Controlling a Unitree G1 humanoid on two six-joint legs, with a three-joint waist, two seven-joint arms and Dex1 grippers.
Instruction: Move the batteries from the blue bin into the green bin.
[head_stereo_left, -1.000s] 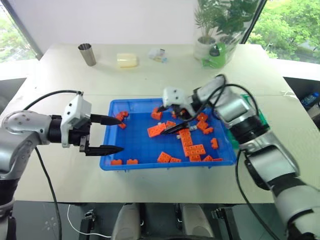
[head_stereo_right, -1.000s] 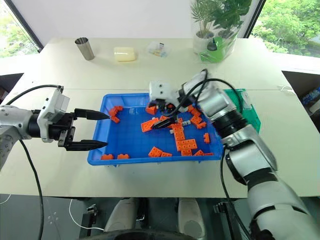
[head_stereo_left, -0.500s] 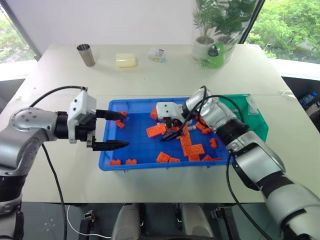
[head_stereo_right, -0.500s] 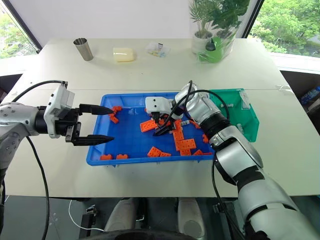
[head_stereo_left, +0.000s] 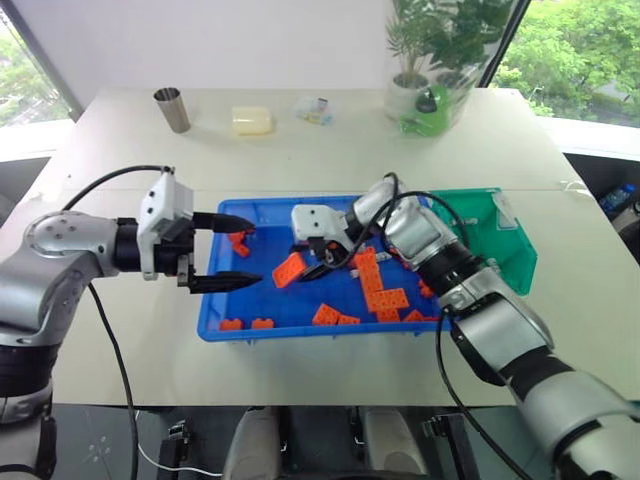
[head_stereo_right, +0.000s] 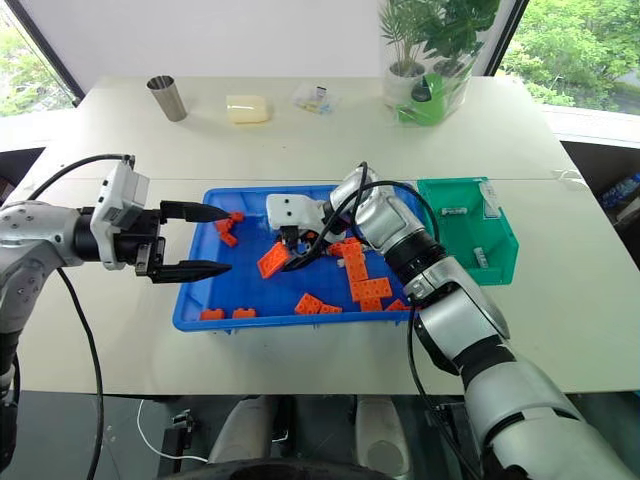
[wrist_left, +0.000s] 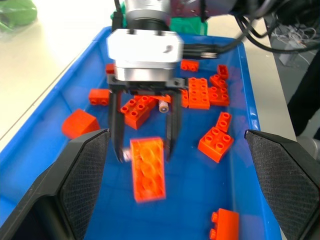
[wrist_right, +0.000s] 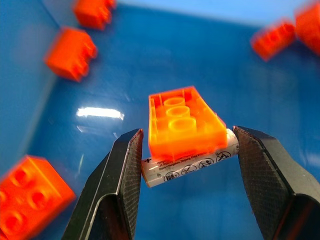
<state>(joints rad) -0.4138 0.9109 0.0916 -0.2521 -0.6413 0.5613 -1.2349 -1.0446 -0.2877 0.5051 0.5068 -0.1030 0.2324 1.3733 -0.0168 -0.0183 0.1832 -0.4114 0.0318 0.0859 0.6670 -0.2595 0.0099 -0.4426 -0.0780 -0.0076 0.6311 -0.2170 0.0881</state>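
Batteries are the small silvery-white cylinders; one battery (wrist_right: 190, 162) is held up off the floor of the blue bin (head_stereo_left: 215, 320), printed with small symbols and a plus mark, lengthwise between the right gripper's fingers (wrist_right: 122, 175). An orange brick (wrist_right: 185, 122), studs hollow side up, lies against it and over part of it.

At the left, the left gripper (head_stereo_left: 222, 250) hovers over the bin's left end with its jaws spread wide and nothing between them. Small orange bricks (head_stereo_left: 238, 240) lie just beyond its tips, and two more sit by the near rim. Toward the middle, the right gripper (head_stereo_right: 290, 255) reaches down into the bin, jaws partly closed either side of the battery and the brick; they already press on the battery. A heap of orange bricks (head_stereo_left: 385, 290) lies to its right. Farther right, the green bin (head_stereo_right: 500, 250) stands against the blue bin's right end, with two batteries (head_stereo_right: 453, 211) on its floor.

A metal cup (head_stereo_left: 173, 108) and a potted plant (head_stereo_left: 415, 60) stand at the table's (head_stereo_left: 300, 150) far edge.
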